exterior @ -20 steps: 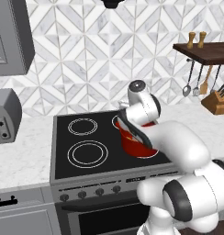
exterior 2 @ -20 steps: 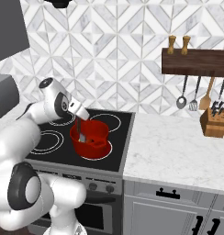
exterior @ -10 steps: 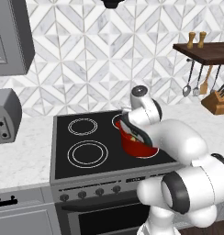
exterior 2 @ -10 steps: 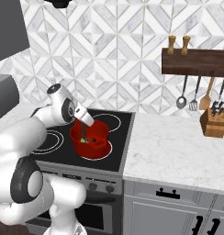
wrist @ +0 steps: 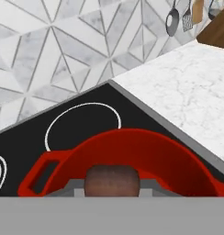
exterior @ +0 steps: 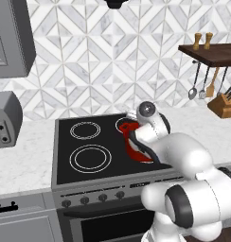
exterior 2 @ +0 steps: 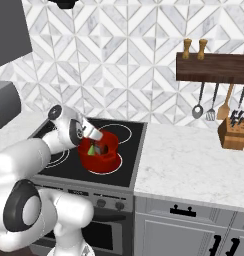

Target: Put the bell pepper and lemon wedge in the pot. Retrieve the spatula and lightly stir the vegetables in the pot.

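Observation:
The red pot [exterior 2: 106, 159] stands on the stove's front right burner, and my arm hides most of the pot [exterior: 135, 150] in the left base view. My gripper [exterior 2: 96, 145] reaches down into it from the left. A green piece, the bell pepper [exterior 2: 89, 149], lies inside by the fingers. Up close, the gripper [wrist: 112, 184] is shut on a brown rounded handle, the spatula [wrist: 112, 178], above the pot's rim [wrist: 146, 137] and one loop handle [wrist: 40, 170]. The lemon wedge is hidden.
A black cooktop [exterior: 84, 142] carries the other burner rings. White marble counter [exterior 2: 194, 165] runs to the right, with a knife block [exterior 2: 230, 134] and hanging utensils [exterior 2: 212, 102] under a wooden shelf [exterior 2: 214, 67]. A grey appliance [exterior: 6, 123] sits left of the stove.
My wrist and hand have sunk a little and shifted to the right over the pot. The pot stays on its burner and the gripper stays shut.

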You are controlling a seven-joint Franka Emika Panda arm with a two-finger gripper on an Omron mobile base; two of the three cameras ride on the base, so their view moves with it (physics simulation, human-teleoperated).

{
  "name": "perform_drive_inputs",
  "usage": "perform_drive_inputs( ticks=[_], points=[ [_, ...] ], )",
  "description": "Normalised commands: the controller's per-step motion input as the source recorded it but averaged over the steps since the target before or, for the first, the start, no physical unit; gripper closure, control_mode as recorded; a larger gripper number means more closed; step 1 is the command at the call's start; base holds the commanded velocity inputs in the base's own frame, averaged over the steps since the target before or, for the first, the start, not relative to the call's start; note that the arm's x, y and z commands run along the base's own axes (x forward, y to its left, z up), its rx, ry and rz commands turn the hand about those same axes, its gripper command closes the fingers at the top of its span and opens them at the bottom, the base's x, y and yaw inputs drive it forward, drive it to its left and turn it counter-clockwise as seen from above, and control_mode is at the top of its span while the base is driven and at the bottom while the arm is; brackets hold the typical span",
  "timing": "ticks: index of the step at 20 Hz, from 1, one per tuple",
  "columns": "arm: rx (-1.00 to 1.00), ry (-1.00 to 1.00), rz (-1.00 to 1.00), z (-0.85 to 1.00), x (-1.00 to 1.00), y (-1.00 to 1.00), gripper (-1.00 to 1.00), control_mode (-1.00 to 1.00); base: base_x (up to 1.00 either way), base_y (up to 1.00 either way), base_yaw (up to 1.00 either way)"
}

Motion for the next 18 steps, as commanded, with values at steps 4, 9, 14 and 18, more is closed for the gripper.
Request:
perform_drive_inputs(
  ticks=[4, 9, 14, 18],
  points=[
    [0.01, -0.1, 0.0, 0.26, -0.04, -0.25, 1.0, -1.0, 0.0, 0.0, 0.0],
    [0.15, 0.17, -0.06, 0.67, -0.29, -0.25, 1.0, -1.0, 0.0, 0.0, 0.0],
    [0.23, 0.25, -0.03, 0.89, -0.47, -0.02, 1.0, -1.0, 0.0, 0.0, 0.0],
    [0.03, 0.01, 0.0, 0.71, -0.04, 0.0, 1.0, -1.0, 0.0, 0.0, 0.0]
  ],
)
